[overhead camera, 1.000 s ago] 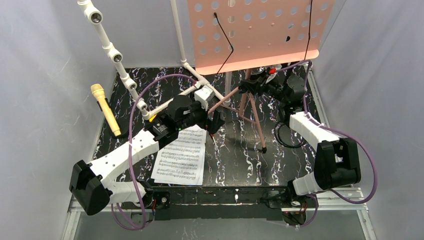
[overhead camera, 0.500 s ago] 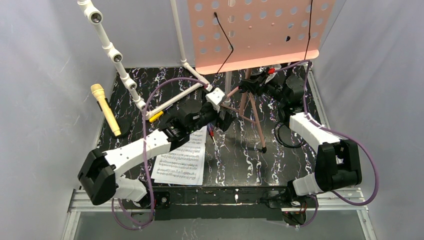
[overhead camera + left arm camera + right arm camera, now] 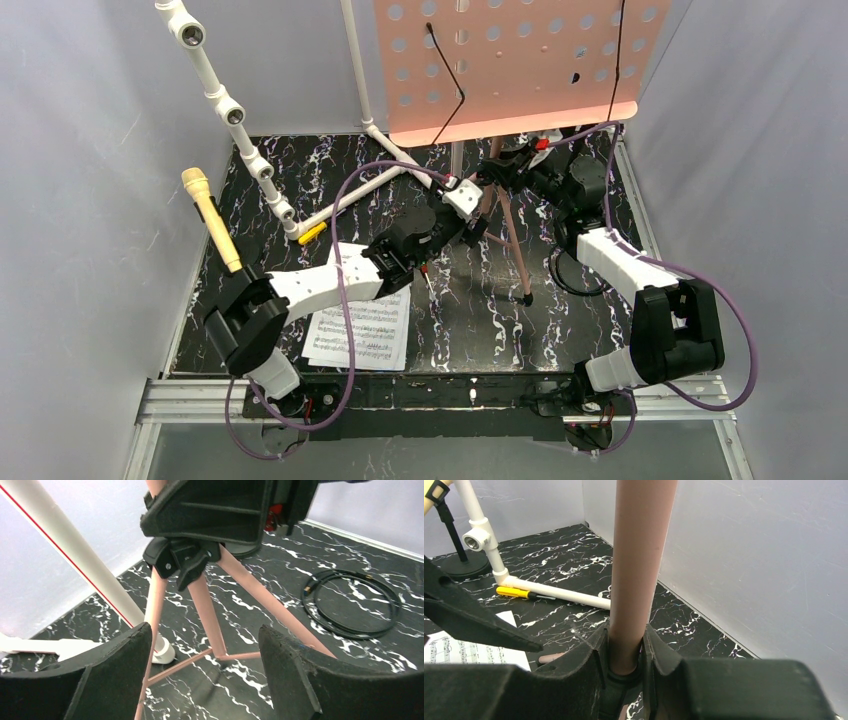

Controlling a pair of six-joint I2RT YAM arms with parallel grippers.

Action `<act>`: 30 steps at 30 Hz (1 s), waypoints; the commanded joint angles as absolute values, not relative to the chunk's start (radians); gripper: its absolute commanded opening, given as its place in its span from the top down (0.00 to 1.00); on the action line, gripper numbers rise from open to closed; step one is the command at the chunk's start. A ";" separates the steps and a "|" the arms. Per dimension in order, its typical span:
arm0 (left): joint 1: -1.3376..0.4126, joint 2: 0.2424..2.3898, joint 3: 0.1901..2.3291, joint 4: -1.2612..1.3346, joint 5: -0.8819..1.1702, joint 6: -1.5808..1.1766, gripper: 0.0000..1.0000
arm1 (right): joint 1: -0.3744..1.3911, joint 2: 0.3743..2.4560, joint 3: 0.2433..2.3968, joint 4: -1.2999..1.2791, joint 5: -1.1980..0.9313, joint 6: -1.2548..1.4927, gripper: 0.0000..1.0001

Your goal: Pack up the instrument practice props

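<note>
Top view: holding the left gripper (image 3: 478,222) beside the copper tripod legs (image 3: 514,250), beneath the pink music board (image 3: 510,70) standing at the table (image 3: 470,320) rear. Left wrist: gaping wide, touching nothing; needing centring on one leg before closing. Right wrist: clamping the right gripper (image 3: 625,652) tight around the stand pole (image 3: 639,555), steadying it.
</note>
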State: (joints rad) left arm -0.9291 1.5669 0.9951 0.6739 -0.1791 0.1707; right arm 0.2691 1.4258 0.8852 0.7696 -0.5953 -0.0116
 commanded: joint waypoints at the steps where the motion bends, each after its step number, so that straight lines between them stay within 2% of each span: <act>1: -0.933 1.605 1.069 0.791 -0.265 0.255 0.27 | 0.328 1.461 0.838 0.655 -0.626 -0.067 0.99; 10: -0.935 1.708 1.161 0.858 -0.296 0.285 0.47 | 0.339 1.461 0.829 0.648 -0.611 -0.081 0.99; 12: -0.935 1.725 1.175 0.867 -0.310 0.291 0.54 | 0.340 1.459 0.828 0.647 -0.609 -0.082 0.99; 16: -0.934 1.732 1.172 0.870 -0.336 0.261 0.74 | 0.341 1.456 0.823 0.645 -0.597 -0.084 0.99; 19: -0.935 1.723 1.152 0.869 -0.405 0.188 0.94 | 0.341 1.455 0.820 0.645 -0.590 -0.084 0.99; 20: -0.934 1.716 1.144 0.868 -0.423 0.151 0.98 | 0.341 1.453 0.818 0.643 -0.589 -0.083 0.99; 30: -0.918 1.608 1.145 0.669 -0.396 -0.363 1.00 | 0.342 1.453 0.816 0.643 -0.555 -0.067 0.99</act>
State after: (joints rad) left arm -0.9356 1.7092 1.1316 0.7506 -0.3859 -0.0662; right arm 0.3214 1.4239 0.8688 0.7918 -0.5262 -0.0223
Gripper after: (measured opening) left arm 0.099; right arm 0.338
